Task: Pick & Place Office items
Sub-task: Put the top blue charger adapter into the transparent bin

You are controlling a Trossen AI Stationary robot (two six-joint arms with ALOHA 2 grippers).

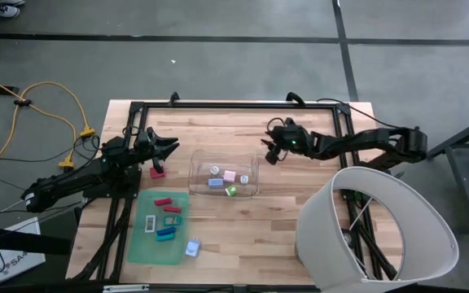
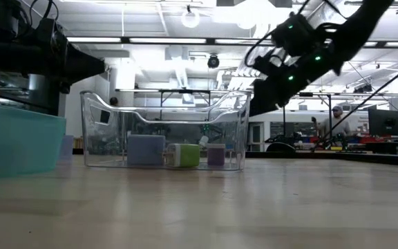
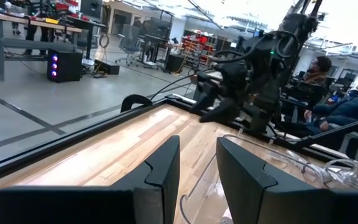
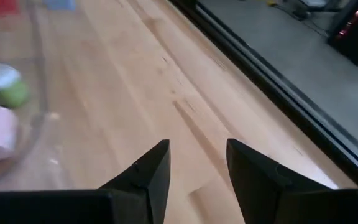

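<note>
The clear bin [image 1: 224, 173] stands mid-table with several office items on its floor: pink [image 1: 230, 175], blue [image 1: 215, 183], green [image 1: 231, 190] and white pieces. More items lie on the green mat [image 1: 141, 244] at the near left: red [image 1: 163, 201], teal [image 1: 172, 220], blue [image 1: 166, 233]. A dark red piece [image 1: 157, 172] sits on the wood left of the bin. My right gripper [image 1: 271, 150] hovers open just right of the bin's far corner, empty [image 4: 197, 146]. My left gripper [image 1: 169, 149] waits open left of the bin, empty [image 3: 197, 146].
A big white cone-shaped shade [image 1: 377, 228] covers the table's near right corner. Black frame rails [image 1: 234, 106] run along the table's far and side edges. Bare wood lies between the bin and the shade. In the low view a lavender-blue piece [image 2: 19, 142] stands close at the left.
</note>
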